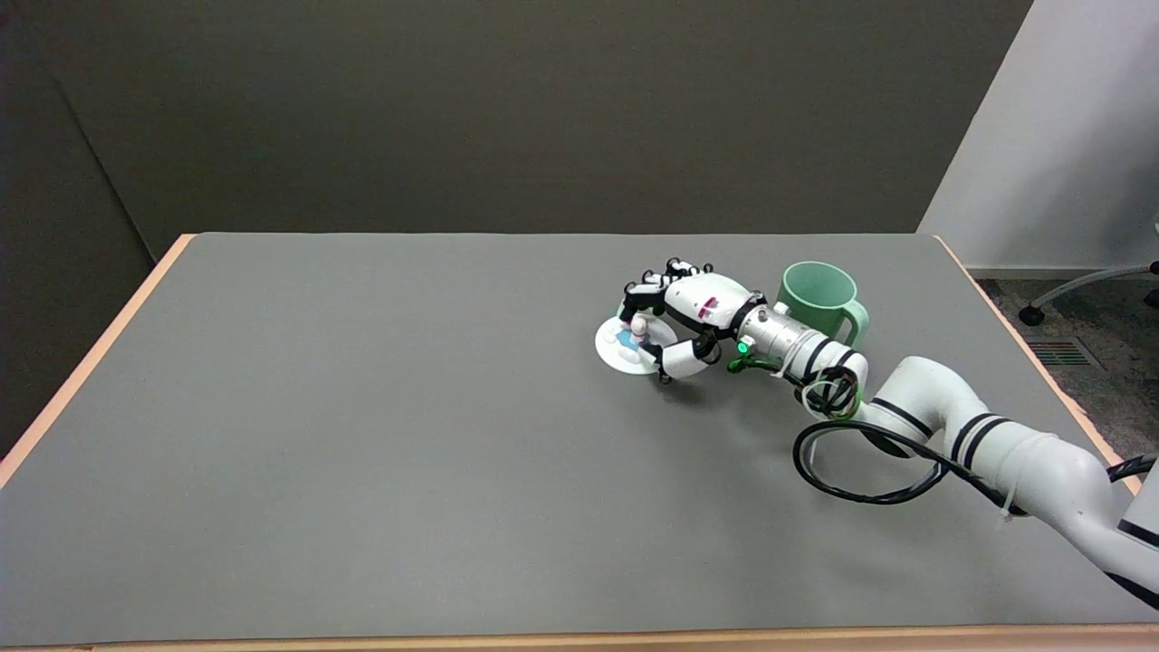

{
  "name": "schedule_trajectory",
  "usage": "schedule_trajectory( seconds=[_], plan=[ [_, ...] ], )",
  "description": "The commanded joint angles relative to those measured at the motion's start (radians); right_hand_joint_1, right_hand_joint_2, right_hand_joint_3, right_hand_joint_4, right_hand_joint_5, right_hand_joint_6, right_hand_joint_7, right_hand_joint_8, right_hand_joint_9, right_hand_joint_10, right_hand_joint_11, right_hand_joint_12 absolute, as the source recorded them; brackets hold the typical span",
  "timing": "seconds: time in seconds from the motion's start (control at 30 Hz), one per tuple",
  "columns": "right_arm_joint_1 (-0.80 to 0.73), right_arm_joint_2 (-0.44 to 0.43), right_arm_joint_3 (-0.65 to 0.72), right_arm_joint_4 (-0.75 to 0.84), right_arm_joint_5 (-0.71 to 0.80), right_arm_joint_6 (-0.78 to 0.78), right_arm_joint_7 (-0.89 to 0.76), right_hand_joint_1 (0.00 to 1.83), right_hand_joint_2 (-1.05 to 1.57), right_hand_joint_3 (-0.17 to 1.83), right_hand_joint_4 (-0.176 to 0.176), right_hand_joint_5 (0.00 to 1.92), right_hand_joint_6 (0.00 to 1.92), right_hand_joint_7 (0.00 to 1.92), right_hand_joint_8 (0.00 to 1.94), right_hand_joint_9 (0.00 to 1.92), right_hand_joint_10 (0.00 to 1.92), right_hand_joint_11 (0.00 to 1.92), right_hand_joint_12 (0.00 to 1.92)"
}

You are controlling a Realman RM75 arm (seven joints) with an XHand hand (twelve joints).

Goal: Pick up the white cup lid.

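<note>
Single head view from above the near edge of the table (362,453), angled down and across it.

From my seat the lid (625,347) lay on the table (362,435), right of centre toward the far edge, under my right hand (684,317); the mug (819,299) stood just behind the wrist, to the lid's right

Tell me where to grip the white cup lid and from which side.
Take the white cup lid by the raised knob at its centre, from the right side. It lies flat on the table, so the knob offers purchase, fingers opposing across it. The right hand already arches over it from the mug side.
</note>
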State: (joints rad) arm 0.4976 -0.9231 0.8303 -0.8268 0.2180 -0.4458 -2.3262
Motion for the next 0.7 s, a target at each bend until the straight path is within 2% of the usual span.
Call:
schedule_trajectory(
  seconds=[0.03,0.1,0.13,0.37,0.43,0.5,0.53,0.57,0.6,0.7],
  plan=[
    [-0.008,-0.010,0.010,0.016,-0.001,0.000,0.000,0.80,0.83,0.76,0.087,0.39,0.75,0.28,0.95,0.36,1.04,0.00,1.31],
    [-0.010,-0.010,0.018,0.016,-0.003,0.000,0.000,0.80,0.83,0.76,0.087,0.39,0.75,0.28,0.95,0.36,1.04,0.00,1.32],
    [-0.010,-0.010,0.019,0.016,-0.005,-0.001,0.000,0.84,0.87,0.64,0.090,0.38,0.77,0.28,0.99,0.36,1.08,0.01,1.30],
    [-0.012,-0.007,0.031,0.008,-0.007,-0.013,0.000,0.83,0.87,0.64,0.088,0.38,0.75,0.27,1.00,0.34,1.11,0.00,1.31],
    [-0.012,-0.007,0.037,0.006,-0.007,-0.016,0.000,0.80,1.23,0.22,0.176,0.58,1.58,0.34,0.90,0.39,1.04,0.00,1.34],
    [-0.012,-0.007,0.041,0.005,-0.007,-0.021,0.000,0.84,1.21,0.20,0.168,0.63,1.51,0.50,0.70,0.48,0.88,0.00,1.27],
    [-0.012,-0.005,0.041,0.005,-0.007,-0.021,0.000,0.84,1.20,0.20,0.169,0.63,1.50,0.55,0.64,0.49,0.86,0.00,1.25],
    [-0.011,-0.004,0.041,0.005,-0.007,-0.022,0.000,0.78,0.86,0.69,0.101,0.64,0.62,0.63,0.49,0.50,0.82,0.00,1.28],
    [-0.010,-0.003,0.041,0.005,-0.007,-0.023,0.000,0.76,0.79,0.81,0.086,0.65,0.41,0.72,0.33,0.52,0.78,0.00,1.27],
    [-0.008,-0.002,0.041,0.005,-0.008,-0.024,0.000,0.76,0.79,0.83,0.089,0.68,0.34,0.78,0.22,0.54,0.75,0.00,1.25]
  ],
)
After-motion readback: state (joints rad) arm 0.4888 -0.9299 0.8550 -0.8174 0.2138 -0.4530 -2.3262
